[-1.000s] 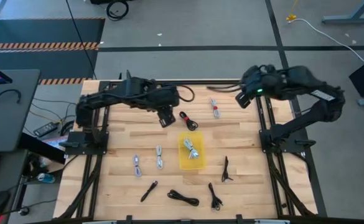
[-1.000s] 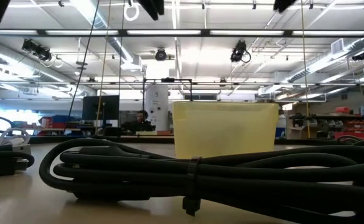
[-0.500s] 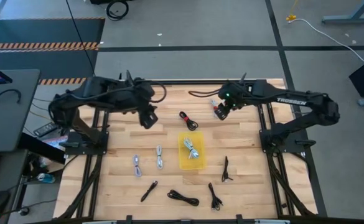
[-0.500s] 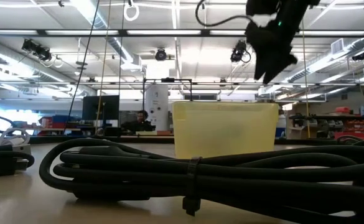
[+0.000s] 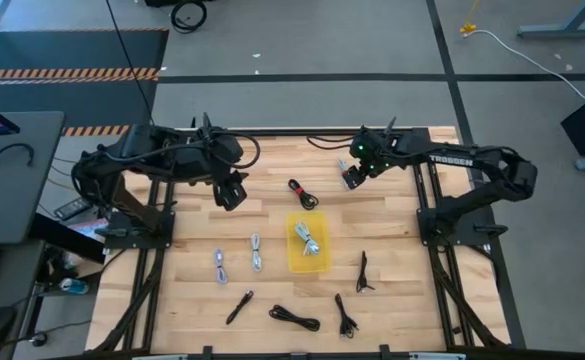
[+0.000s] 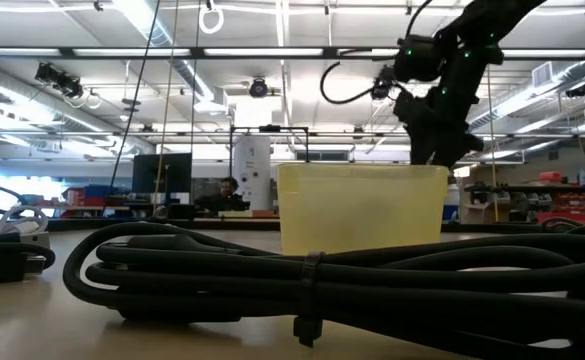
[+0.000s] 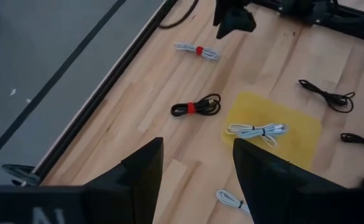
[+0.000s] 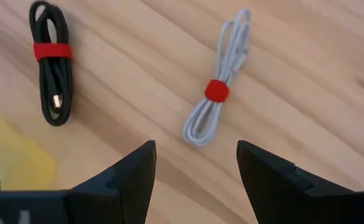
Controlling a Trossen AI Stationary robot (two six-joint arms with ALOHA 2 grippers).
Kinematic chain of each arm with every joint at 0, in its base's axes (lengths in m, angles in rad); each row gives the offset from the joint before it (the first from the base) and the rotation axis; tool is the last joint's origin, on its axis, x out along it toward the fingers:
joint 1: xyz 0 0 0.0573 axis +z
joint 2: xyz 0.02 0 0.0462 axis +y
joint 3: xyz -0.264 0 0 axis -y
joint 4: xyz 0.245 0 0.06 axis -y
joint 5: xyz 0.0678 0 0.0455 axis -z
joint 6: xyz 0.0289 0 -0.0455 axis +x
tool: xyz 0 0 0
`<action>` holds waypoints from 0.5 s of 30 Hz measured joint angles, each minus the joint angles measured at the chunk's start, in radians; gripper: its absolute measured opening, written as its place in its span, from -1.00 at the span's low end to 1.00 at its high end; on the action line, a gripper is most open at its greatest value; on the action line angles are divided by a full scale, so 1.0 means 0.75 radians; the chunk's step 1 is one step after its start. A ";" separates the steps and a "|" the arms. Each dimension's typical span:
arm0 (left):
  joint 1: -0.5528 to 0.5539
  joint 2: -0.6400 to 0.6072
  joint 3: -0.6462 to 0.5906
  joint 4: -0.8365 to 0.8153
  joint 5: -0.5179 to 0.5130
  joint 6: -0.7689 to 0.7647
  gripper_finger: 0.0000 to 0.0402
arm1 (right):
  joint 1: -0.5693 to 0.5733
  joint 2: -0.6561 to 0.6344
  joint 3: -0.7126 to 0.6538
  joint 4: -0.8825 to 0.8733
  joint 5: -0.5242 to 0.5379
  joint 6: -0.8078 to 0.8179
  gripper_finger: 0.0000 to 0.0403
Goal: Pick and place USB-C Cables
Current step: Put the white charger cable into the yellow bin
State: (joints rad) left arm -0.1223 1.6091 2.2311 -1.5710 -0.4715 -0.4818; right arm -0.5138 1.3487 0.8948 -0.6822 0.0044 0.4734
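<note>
- My right claw (image 5: pixel 349 180) hangs over the far part of the table (image 5: pixel 392 300), right of the middle, its two fingers (image 8: pixel 129 180) spread wide with nothing between them.
- Directly under it lies a white cable with a red tie (image 8: pixel 218 90), flat on the wood. In my right wrist view it sits in line with the gap between my fingers, though I am not touching it.
- A black cable with a red tie (image 5: pixel 303 193) lies just to the left of that one, nearer the middle of the table.
- The yellow bin (image 5: pixel 309 262) stands at the centre with one white cable (image 5: pixel 309 238) already in it.
- Other cables are scattered on the near side: two white ones (image 5: pixel 238 259) to the left of the bin, and several black ones (image 5: pixel 294 318) along the near edge and to the right.
- My left claw (image 5: pixel 232 194) waits over the far left of the table, also spread and empty.
- I judge this to be the reach for a pick, not yet a grip.
- Next I would go straight down until my fingers straddle the bundle near its red tie, then close across it.
- The bundle is thin and lies flat, so I would have to come close to the wood to catch it.
</note>
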 joint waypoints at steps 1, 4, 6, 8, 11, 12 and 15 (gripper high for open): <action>0.000 0.000 0.000 0.000 0.000 0.003 0.00 | -0.003 0.025 0.000 0.022 -0.011 -0.002 0.14; -0.001 0.000 0.000 0.000 0.001 0.011 0.00 | -0.010 0.101 0.000 0.091 -0.044 -0.014 0.14; -0.001 -0.001 0.000 0.000 0.001 0.029 0.00 | -0.016 0.151 -0.001 0.124 -0.056 -0.030 0.14; 0.000 -0.001 0.000 0.000 0.002 0.036 0.00 | -0.030 0.193 -0.001 0.153 -0.085 -0.037 0.14; 0.000 -0.001 0.000 0.000 0.013 0.074 0.00 | -0.048 0.246 -0.001 0.175 -0.110 -0.060 0.14; 0.000 -0.001 0.000 0.000 0.027 0.097 0.00 | -0.052 0.261 -0.001 0.171 -0.111 -0.072 0.14; -0.002 -0.001 0.000 0.000 0.053 0.166 0.00 | -0.069 0.298 0.001 0.171 -0.113 -0.101 0.14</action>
State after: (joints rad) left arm -0.1235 1.6081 2.2311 -1.5712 -0.4317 -0.3570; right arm -0.5654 1.5723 0.8951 -0.5538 -0.0803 0.3977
